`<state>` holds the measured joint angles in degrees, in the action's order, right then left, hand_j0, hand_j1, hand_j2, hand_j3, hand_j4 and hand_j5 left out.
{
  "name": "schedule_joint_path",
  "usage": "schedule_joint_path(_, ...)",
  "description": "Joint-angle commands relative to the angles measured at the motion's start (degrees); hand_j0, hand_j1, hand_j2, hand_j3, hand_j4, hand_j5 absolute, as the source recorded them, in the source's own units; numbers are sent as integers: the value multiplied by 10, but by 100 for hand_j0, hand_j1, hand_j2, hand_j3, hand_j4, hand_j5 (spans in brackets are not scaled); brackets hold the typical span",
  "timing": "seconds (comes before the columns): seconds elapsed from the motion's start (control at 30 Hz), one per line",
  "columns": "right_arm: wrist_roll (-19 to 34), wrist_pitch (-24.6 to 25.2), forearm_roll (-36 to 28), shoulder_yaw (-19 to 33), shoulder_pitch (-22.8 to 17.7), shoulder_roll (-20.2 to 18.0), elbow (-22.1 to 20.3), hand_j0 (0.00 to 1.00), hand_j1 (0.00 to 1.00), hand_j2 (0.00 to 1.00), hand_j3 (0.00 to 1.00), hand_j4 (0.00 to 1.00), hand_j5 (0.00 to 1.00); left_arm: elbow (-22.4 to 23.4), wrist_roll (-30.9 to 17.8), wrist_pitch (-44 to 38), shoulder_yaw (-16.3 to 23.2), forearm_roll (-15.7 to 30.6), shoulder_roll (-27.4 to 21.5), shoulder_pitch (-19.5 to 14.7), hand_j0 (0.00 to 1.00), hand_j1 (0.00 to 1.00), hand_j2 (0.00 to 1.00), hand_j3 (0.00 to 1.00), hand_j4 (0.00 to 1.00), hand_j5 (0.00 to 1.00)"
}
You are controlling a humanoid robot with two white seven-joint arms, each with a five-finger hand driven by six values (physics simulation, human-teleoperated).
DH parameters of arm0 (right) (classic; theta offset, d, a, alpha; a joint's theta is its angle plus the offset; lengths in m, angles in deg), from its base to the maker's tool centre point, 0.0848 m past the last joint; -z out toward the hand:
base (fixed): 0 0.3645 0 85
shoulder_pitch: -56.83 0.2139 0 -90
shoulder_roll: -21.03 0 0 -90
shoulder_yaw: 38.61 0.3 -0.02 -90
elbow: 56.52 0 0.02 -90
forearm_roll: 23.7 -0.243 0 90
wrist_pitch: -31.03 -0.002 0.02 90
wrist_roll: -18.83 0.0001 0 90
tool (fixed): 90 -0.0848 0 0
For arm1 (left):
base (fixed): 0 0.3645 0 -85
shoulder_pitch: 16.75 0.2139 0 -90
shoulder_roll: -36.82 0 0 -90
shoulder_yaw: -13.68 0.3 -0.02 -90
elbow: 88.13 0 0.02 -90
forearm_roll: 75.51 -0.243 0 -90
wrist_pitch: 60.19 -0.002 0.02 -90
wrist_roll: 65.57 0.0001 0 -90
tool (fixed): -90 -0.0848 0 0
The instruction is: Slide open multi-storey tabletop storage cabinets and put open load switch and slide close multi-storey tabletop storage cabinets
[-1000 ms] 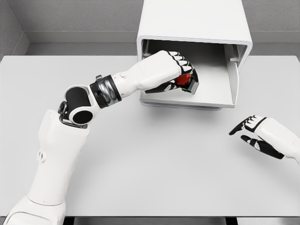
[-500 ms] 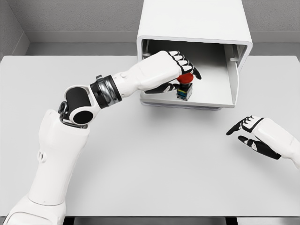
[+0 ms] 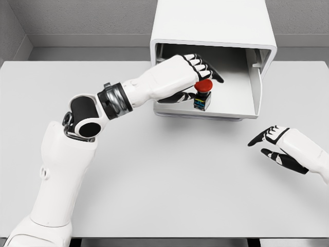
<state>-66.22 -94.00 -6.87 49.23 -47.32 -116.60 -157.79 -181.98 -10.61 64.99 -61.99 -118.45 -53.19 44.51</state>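
Change since half a second ago: the left hand [image 3: 182, 77] has lifted slightly off the load switch [image 3: 202, 95]; its fingers [image 3: 205, 68] now stretch out flatter above the red button instead of curling beside it. A second ago they were wrapped around the switch.
Load switch: upright on the floor of the open drawer [image 3: 234, 100], toward its front middle, red cap on top, dark body below; it has not shifted in the last half second.
Left hand: fingers spread loosely, holding nothing; the thumb lies low at the switch's 9 o'clock, and whether it touches the body cannot be told.
Right hand [image 3: 282, 149]: at the table's 4 o'clock, fingers relaxed and apart, empty; it has drifted a little leftward.
Cabinet [image 3: 213, 23]: white, at the table's [image 3: 154, 180] 12 o'clock, drawer pulled out.
Hidden: the left hand covers the drawer's left wall and front corner; the cabinet top is cut by the upper edge; the right forearm leaves the right edge.
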Motion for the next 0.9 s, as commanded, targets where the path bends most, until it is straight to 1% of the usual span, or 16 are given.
schedule_joint_path(0.0,0,0,-5,1,0,-1,-1,59,59,59,59,59,59,-10,0,-2,-1,4,0,0,78,78,78,78,78,78)
schedule_joint_path(0.1,-1,0,-7,1,11,-1,0,62,62,62,62,62,62,-11,0,-2,-6,6,0,-1,78,78,78,78,78,78)
schedule_joint_path(0.2,-1,0,-7,2,12,0,0,62,62,62,62,62,62,-17,0,-2,-11,6,0,-1,78,78,78,78,78,78)
schedule_joint_path(0.3,-1,0,-8,2,15,-1,0,65,65,65,65,65,65,-20,0,-2,-16,7,0,4,78,78,78,78,78,78)
schedule_joint_path(0.47,-1,0,-8,2,15,-1,0,65,65,65,65,65,65,-51,0,-2,-26,11,-15,17,78,78,78,78,78,78)
schedule_joint_path(0.53,-1,0,-8,2,15,-1,0,65,65,65,65,65,65,-86,0,-2,-36,14,-25,37,78,78,78,78,78,78)
schedule_joint_path(0.57,-1,0,-8,2,15,-1,0,65,65,65,65,65,65,-93,0,-2,-43,15,-28,41,78,78,78,78,78,78)
schedule_joint_path(0.63,-1,0,-8,2,15,-1,0,65,65,65,65,65,65,-93,0,-2,-54,16,-34,45,81,81,81,81,81,81)
schedule_joint_path(0.67,-1,0,-8,2,15,-1,0,65,65,65,65,65,65,-93,0,-2,-59,25,-36,45,84,84,84,84,84,84)
schedule_joint_path(0.7,-1,0,-8,2,15,-1,0,65,65,65,65,65,65,-93,0,-2,-63,30,-41,46,84,84,84,84,84,84)
schedule_joint_path(0.77,-1,0,-8,2,15,-1,0,65,65,65,65,65,65,-93,0,-2,-70,58,-58,54,85,85,85,85,85,85)
schedule_joint_path(0.8,-1,0,-8,2,15,-1,0,65,65,65,65,65,65,-93,0,-2,-79,75,-68,56,85,85,85,85,85,85)
schedule_joint_path(0.87,-1,0,-8,2,17,-1,0,65,65,65,65,65,65,-93,0,-2,-90,126,-104,62,85,85,85,85,85,85)
